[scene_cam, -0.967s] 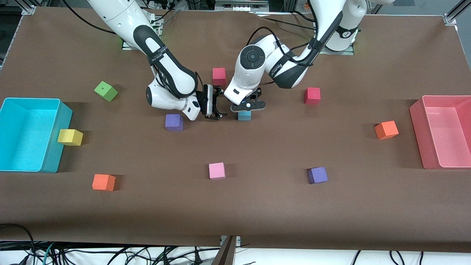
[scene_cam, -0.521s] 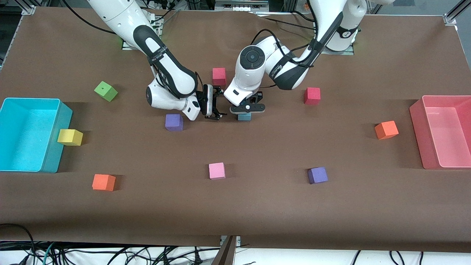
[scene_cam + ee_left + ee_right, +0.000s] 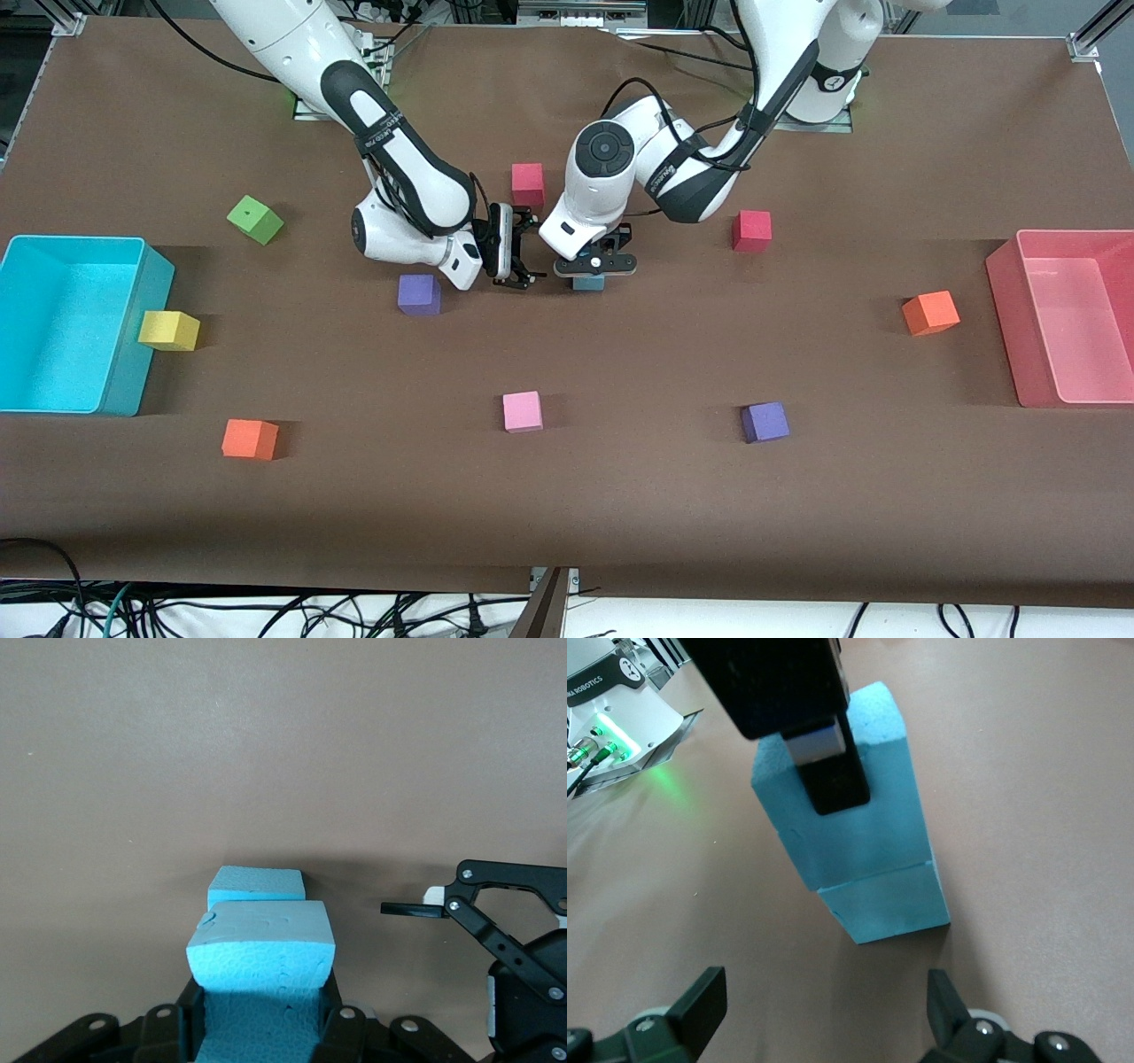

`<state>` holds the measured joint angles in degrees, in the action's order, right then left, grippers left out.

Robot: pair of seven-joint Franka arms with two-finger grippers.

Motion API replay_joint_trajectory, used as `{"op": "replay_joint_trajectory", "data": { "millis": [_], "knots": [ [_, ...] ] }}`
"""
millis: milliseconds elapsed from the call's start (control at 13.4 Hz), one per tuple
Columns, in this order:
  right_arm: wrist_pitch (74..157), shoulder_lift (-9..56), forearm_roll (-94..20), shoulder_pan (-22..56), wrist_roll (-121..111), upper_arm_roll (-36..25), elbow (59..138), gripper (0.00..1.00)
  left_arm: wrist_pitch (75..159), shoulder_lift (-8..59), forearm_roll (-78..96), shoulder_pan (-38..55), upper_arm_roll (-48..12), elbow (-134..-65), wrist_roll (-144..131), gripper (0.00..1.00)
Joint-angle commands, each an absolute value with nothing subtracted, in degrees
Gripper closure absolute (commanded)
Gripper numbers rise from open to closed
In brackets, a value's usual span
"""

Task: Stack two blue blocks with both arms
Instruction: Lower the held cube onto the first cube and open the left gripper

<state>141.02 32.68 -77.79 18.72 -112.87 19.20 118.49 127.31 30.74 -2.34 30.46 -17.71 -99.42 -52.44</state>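
One blue block [image 3: 890, 904] rests on the table near its middle. A second blue block [image 3: 842, 788] sits on top of it, and my left gripper [image 3: 590, 271] is shut on this upper block [image 3: 261, 943]. In the front view only the lower block [image 3: 587, 283] shows under the left hand. In the left wrist view the lower block's [image 3: 257, 884] top edge peeks out past the held one. My right gripper [image 3: 516, 259] waits open and empty beside the stack, toward the right arm's end of the table, and its fingers [image 3: 702, 999] are spread wide, facing the stack.
A purple cube [image 3: 418, 294] lies beside the right hand and a red cube [image 3: 527, 183] sits close by, farther from the front camera. Red [image 3: 751, 230], orange [image 3: 930, 312], purple [image 3: 765, 422], pink [image 3: 522, 411], orange [image 3: 249, 439], yellow [image 3: 168, 330] and green [image 3: 254, 219] cubes are scattered. A cyan bin [image 3: 128, 381] and a pink bin [image 3: 1010, 328] stand at the table's ends.
My left gripper has come down with its blue block onto the lower block, so less of the lower block shows. The right arm has not moved.
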Motion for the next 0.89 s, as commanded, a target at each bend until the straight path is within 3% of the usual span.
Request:
{"op": "replay_joint_trajectory", "data": {
  "millis": [0,446,521,595,670,818],
  "knots": [
    [141.06,32.34,-79.19,18.19,-114.43,19.51,118.83,0.00,128.14,31.11,-3.96,31.46,-16.70,-99.67,-52.65,1.00],
    [141.06,32.34,-79.19,18.19,-114.70,19.51,119.00,0.00,128.14,31.38,-3.96,31.64,-16.17,-99.67,-52.65,1.00],
    [141.06,32.34,-79.19,18.19,-114.70,19.51,118.92,0.00,128.14,31.46,-3.96,31.64,-16.17,-99.67,-52.65,0.82],
    [141.06,32.34,-79.19,18.19,-114.70,19.51,118.92,0.00,128.14,31.64,-3.96,31.64,-16.17,-99.67,-52.65,0.21],
    [141.06,32.34,-79.19,18.19,-114.70,19.51,119.00,0.00,128.14,31.73,-3.96,31.73,-16.08,-99.67,-52.65,0.00],
    [141.06,32.34,-79.19,18.28,-114.61,19.51,119.00,0.00,127.97,31.55,-3.96,31.90,-15.91,-99.67,-52.65,0.00]
  ]
}}
